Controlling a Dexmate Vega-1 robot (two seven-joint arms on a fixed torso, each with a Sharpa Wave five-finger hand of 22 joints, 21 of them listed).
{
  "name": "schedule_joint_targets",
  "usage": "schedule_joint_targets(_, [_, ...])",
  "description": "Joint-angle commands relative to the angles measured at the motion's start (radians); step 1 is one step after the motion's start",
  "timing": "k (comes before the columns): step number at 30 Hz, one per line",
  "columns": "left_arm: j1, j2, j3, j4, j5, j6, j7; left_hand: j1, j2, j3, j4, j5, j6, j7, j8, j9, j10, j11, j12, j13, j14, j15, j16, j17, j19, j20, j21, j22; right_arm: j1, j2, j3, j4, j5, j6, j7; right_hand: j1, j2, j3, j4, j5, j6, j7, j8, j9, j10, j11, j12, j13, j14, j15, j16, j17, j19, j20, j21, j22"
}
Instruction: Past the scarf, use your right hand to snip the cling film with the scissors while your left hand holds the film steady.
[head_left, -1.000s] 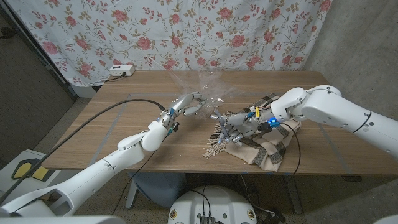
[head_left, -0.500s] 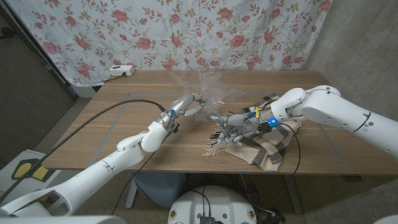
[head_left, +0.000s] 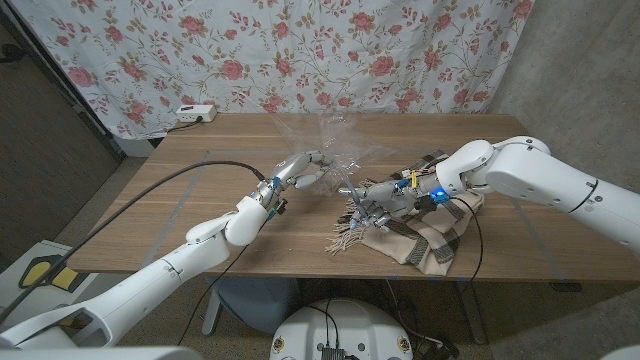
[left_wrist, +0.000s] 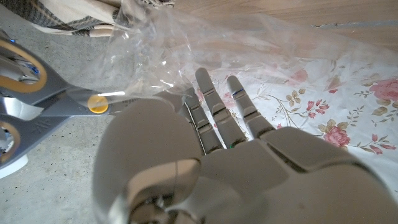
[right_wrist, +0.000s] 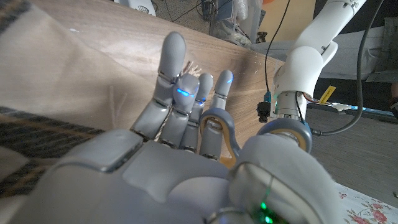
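clear crinkled cling film (head_left: 335, 140) stands up off the middle of the brown wooden table (head_left: 200, 200), rising above and between the two hands. the robot's left hand (head_left: 302, 168) holds its lower edge, fingers closed into the film; in the left wrist view the fingers (left_wrist: 214, 109) reach up into the transparent sheet (left_wrist: 186, 43).

grey-bladed scissors with grey and yellow handles (head_left: 352, 190) sit in the right hand (head_left: 385, 200), blades pointing toward the film and the left hand. in the right wrist view the handle loops (right_wrist: 217, 134) are threaded over the curled fingers, so the hand grips the scissors. in the left wrist view the scissor blades (left_wrist: 74, 102) with a yellow pivot lie right at the film's edge, just beside the left hand; whether the blades are apart or closed i cannot tell.

a beige and brown plaid fringed scarf (head_left: 420, 235) lies crumpled on the table under and behind the right hand. a white power strip (head_left: 195, 113) rests at the far left edge, in front of a rose-patterned cloth backdrop (head_left: 250, 50).
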Motion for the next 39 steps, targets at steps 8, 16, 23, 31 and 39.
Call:
schedule_joint_targets(8, [0.002, 0.011, 0.003, -0.019, 0.033, 0.01, -0.003, -0.007, 0.0, 0.009, -0.003, 0.005, 0.003, -0.006, 0.012, 0.005, 0.002, 0.0, 0.003, 0.003, -0.002, -0.012, -0.005, 0.005, -0.005, -0.001, 0.01, 0.0, 0.0, -0.002, 0.004, 0.001, -0.004, 0.006, -0.004, -0.004, -0.003, -0.02, 0.009, -0.015, -0.029, 0.037, 0.006, 0.002, 0.025, -0.019, 0.01, 0.004, 0.002, -0.078, 0.004, -0.003, 0.01, -0.078, 0.006, 0.009])
schedule_joint_targets(16, [-0.003, 0.008, 0.006, -0.016, 0.042, 0.006, 0.004, -0.008, -0.001, 0.01, -0.004, 0.005, 0.005, -0.008, 0.013, 0.006, 0.002, 0.0, 0.003, 0.003, -0.002, -0.012, -0.007, 0.008, -0.006, -0.002, 0.013, -0.001, 0.0, -0.006, 0.006, 0.002, -0.002, 0.003, -0.002, -0.004, 0.001, -0.024, 0.016, -0.019, -0.029, 0.036, 0.007, 0.004, 0.024, -0.015, 0.008, -0.002, 0.004, -0.08, 0.004, -0.002, 0.011, -0.077, 0.004, 0.009])
schedule_joint_targets(23, [0.0, 0.009, 0.003, -0.011, 0.033, 0.006, 0.005, -0.009, -0.001, 0.011, -0.005, 0.005, 0.004, -0.006, 0.014, 0.008, 0.001, 0.0, 0.002, 0.001, -0.002, -0.012, -0.009, 0.01, -0.007, -0.002, 0.016, -0.001, -0.002, -0.007, 0.012, 0.0, 0.001, 0.003, -0.008, -0.005, 0.003, -0.029, 0.022, -0.022, -0.031, 0.038, 0.006, 0.005, 0.022, -0.017, 0.011, 0.001, 0.003, -0.079, 0.004, -0.002, 0.013, -0.076, -0.002, 0.003])
schedule_joint_targets(31, [0.004, 0.018, 0.005, -0.014, 0.038, 0.007, -0.001, -0.009, -0.001, 0.011, -0.006, 0.005, 0.003, -0.007, 0.014, 0.008, 0.002, 0.0, 0.003, 0.002, 0.0, -0.013, -0.01, 0.013, -0.01, -0.001, 0.018, -0.002, -0.002, -0.005, 0.022, 0.001, 0.003, 0.014, -0.015, -0.007, 0.003, -0.031, 0.026, -0.024, -0.029, 0.038, 0.004, 0.003, 0.02, -0.017, 0.01, -0.003, 0.005, -0.079, 0.004, -0.001, 0.013, -0.076, 0.002, 0.01])
schedule_joint_targets(39, [0.003, 0.021, 0.004, -0.014, 0.05, 0.006, 0.008, -0.01, -0.001, 0.011, -0.007, 0.004, 0.004, -0.008, 0.014, 0.006, 0.002, 0.0, 0.003, 0.002, 0.0, -0.012, -0.011, 0.016, -0.011, -0.001, 0.021, -0.002, 0.004, -0.003, 0.021, 0.002, -0.001, 0.008, -0.02, -0.007, 0.004, -0.033, 0.029, -0.025, -0.029, 0.037, 0.004, 0.003, 0.027, -0.02, 0.009, -0.01, 0.004, -0.077, 0.008, 0.002, 0.013, -0.076, -0.003, 0.004])
